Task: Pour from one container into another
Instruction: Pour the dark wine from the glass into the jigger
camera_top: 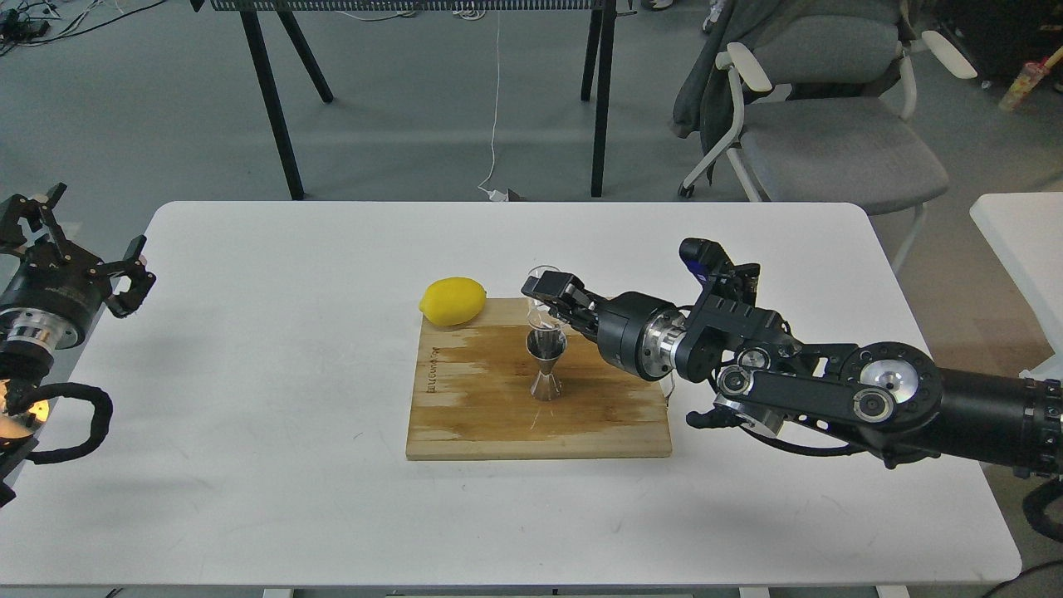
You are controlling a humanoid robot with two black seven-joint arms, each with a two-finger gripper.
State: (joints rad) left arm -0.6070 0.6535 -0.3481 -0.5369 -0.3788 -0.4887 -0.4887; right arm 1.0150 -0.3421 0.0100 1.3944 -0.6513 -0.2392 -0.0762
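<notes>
The steel jigger [546,365] stands upright in the middle of the wooden cutting board [473,407]. Directly above its mouth hangs the clear glass tumbler [542,302], partly tilted, with my right gripper [555,301] shut on it from the right. The tumbler's lower rim is very close to the jigger's top; I cannot tell whether they touch. My left gripper [75,241] hovers off the table's left edge, open and holding nothing.
A yellow lemon [453,301] lies at the board's back left corner. The white table [249,374] spreads around the board. A grey office chair [830,124] and black table legs [274,108] stand beyond the far edge.
</notes>
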